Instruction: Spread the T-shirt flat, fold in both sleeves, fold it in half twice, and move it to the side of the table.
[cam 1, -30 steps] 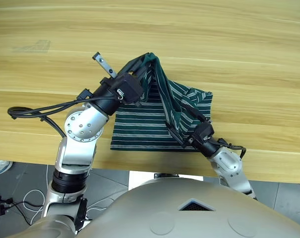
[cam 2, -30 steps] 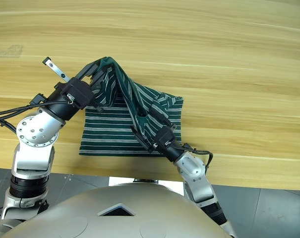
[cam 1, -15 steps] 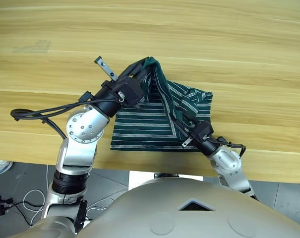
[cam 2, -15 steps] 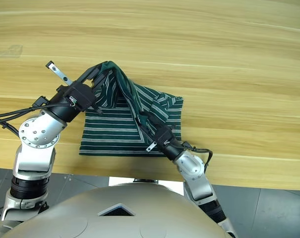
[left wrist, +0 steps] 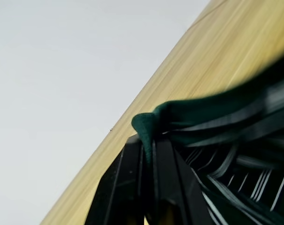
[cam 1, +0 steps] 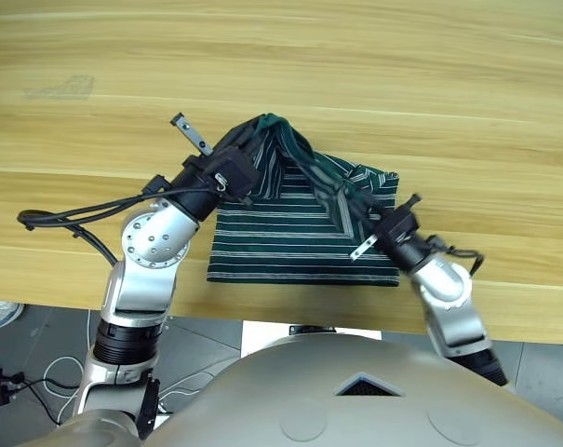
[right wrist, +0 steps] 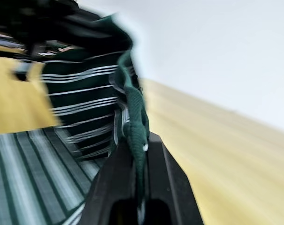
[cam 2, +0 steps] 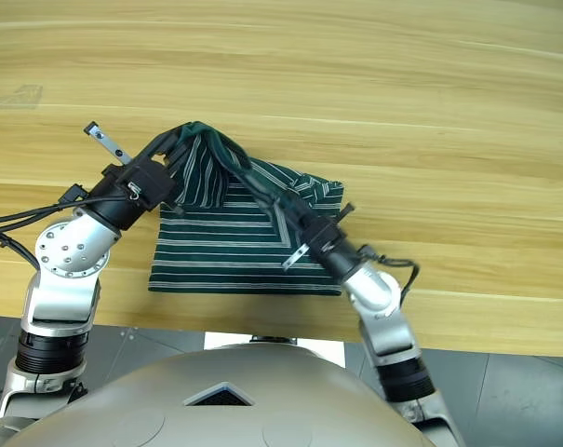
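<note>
A dark green T-shirt (cam 1: 281,244) with thin white stripes lies folded near the table's front edge. Its upper layer is lifted off the lower one into a ridge (cam 1: 311,177) stretched between both grippers. My left gripper (cam 1: 259,130) is shut on one end of that edge, up over the shirt's far left corner; the pinched green hem (left wrist: 147,131) sits between its black fingers (left wrist: 166,164). My right gripper (cam 1: 360,207) is shut on the other end, over the shirt's right part, with the cloth (right wrist: 134,126) clamped between its fingers (right wrist: 167,176).
The wooden table (cam 1: 374,65) stretches bare far beyond and to both sides of the shirt. Its front edge (cam 1: 523,326) runs just below the shirt. A black cable bundle (cam 1: 67,214) hangs off my left arm.
My right gripper has moved right and away from the front edge with the cloth, pulling the lifted layer flatter. The left gripper has shifted slightly left, still holding its end.
</note>
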Tool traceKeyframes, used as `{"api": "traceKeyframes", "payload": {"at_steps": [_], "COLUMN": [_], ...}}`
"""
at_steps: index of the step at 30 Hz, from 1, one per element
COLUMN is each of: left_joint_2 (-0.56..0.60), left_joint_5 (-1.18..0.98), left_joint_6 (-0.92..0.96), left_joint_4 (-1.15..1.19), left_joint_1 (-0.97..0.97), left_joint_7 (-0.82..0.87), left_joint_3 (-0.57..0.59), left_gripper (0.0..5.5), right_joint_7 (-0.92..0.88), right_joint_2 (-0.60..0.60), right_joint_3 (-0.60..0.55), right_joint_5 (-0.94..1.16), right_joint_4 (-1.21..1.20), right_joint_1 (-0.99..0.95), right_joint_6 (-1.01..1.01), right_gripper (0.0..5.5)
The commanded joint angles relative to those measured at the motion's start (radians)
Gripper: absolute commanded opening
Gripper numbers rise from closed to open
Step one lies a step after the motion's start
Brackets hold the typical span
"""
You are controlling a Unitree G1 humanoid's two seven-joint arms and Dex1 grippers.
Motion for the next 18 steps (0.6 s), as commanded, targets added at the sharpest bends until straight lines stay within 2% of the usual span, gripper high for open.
{"api": "traceKeyframes", "payload": {"at_steps": [1,5,8,11,13,15,18], "left_joint_2": [0.083,0.140,0.169,0.185,0.174,0.137,0.027], "left_joint_5": [-0.002,-0.054,-0.104,-0.123,-0.094,-0.011,0.147], "left_joint_6": [0.007,0.046,0.099,0.141,0.133,0.076,-0.007], "left_joint_4": [0.027,0.082,0.135,0.255,0.404,0.690,1.251], "left_joint_1": [-0.101,-0.285,-0.455,-0.674,-0.840,-1.068,-1.448], "left_joint_7": [-0.056,-0.125,-0.184,-0.270,-0.305,-0.275,-0.035], "left_joint_3": [0.056,0.097,0.109,0.065,0.017,-0.047,-0.144], "left_gripper": [0.03,0.03,0.03,0.03,0.03,0.03,0.03], "right_joint_7": [0.039,0.108,0.183,0.265,0.295,0.279,0.052], "right_joint_2": [-0.111,-0.195,-0.242,-0.288,-0.292,-0.280,-0.234], "right_joint_3": [-0.162,-0.265,-0.273,-0.263,-0.252,-0.224,-0.169], "right_joint_5": [0.060,0.168,0.209,0.215,0.180,0.095,-0.073], "right_joint_4": [0.004,0.027,0.045,0.148,0.335,0.634,1.150], "right_joint_1": [-0.206,-0.423,-0.537,-0.719,-0.892,-1.109,-1.457], "right_joint_6": [0.040,0.120,0.161,0.204,0.192,0.116,0.012], "right_gripper": [0.01,0.01,0.01,0.01,0.01,0.01,0.01]}}
